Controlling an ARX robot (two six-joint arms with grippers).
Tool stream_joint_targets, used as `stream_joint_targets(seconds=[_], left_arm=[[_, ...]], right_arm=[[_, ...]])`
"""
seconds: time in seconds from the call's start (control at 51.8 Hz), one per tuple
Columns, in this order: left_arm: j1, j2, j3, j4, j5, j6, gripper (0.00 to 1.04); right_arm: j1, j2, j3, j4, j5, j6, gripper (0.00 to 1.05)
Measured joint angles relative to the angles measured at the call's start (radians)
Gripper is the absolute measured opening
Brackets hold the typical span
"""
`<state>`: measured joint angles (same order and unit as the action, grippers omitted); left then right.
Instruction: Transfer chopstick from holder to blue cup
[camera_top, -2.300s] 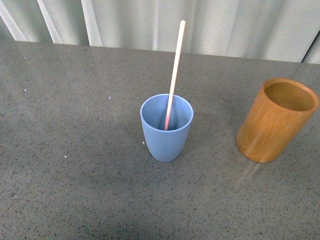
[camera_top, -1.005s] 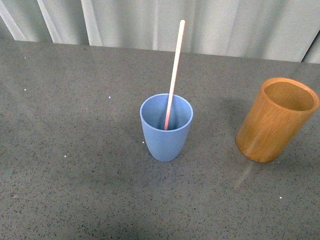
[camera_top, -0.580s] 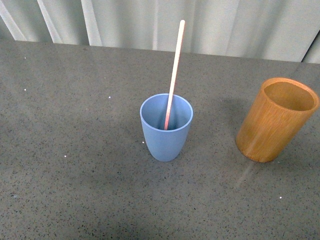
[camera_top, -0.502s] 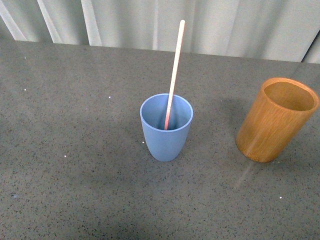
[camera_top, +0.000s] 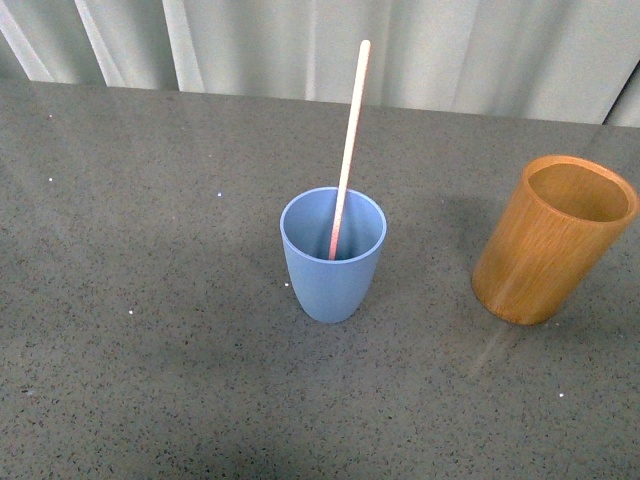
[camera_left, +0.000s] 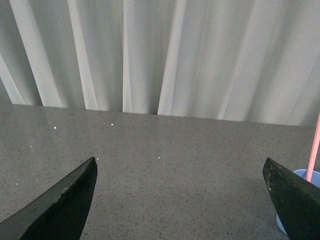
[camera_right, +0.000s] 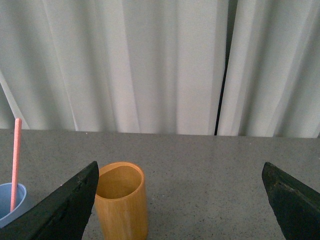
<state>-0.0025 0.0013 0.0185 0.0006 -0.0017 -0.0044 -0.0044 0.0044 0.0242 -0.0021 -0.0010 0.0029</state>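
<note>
The light blue cup (camera_top: 333, 258) stands at the middle of the grey table. The pink chopstick (camera_top: 349, 135) stands in it, leaning slightly right. The orange-brown wooden holder (camera_top: 550, 240) stands upright to the right, and looks empty. Neither arm shows in the front view. My left gripper (camera_left: 180, 200) is open and empty; the chopstick (camera_left: 314, 150) and the cup's rim (camera_left: 301, 174) show beside one finger. My right gripper (camera_right: 180, 200) is open and empty, back from the holder (camera_right: 121, 202); the chopstick (camera_right: 16, 160) and the cup (camera_right: 11, 201) also show there.
The grey speckled table (camera_top: 150, 300) ends at a pale curtain (camera_top: 450, 50) along the back. A dark gap (camera_right: 223, 75) splits the curtain in the right wrist view.
</note>
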Motion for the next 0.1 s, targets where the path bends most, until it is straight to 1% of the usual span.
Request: stream_joint_targets(seconds=[0.097], left_arm=[[0.0, 0.0, 0.0, 0.0, 0.0, 0.0, 0.98]], right_arm=[[0.0, 0.0, 0.0, 0.0, 0.0, 0.0, 0.95]])
